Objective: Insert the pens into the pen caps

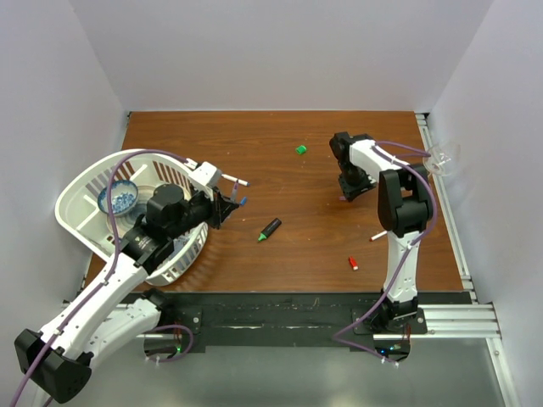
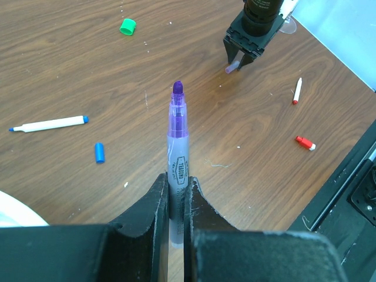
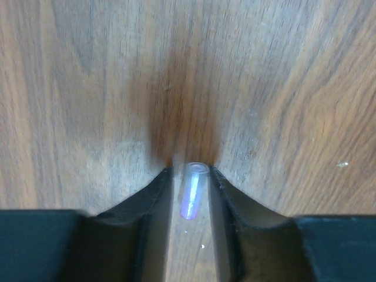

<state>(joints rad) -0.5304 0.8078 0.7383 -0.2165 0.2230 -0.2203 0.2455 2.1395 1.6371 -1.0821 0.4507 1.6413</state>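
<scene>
Wood-grain table (image 1: 297,271): white basket (image 1: 191,250) at left; white pen (image 1: 237,181) and blue cap (image 1: 243,202) just right of it; green cap (image 1: 300,149) upper centre; black green-tipped marker (image 1: 270,229) at centre; second white pen (image 1: 378,236) and red cap (image 1: 353,264) lower right.

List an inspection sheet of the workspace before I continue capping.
Surface: wooden table, no spills seen.
Job's things: purple pen in left gripper; clear cap between right gripper's jaws; black marker, blue-tipped pen, red-tipped pen, green cap, blue cap, red cap loose on table.
Clutter: white basket holding blue bowl; clear glass item at right edge.
Grippers: left shut on pen; right's grip unclear.
Cables: purple cables along both arms.
Surroundings: white walls.
</scene>
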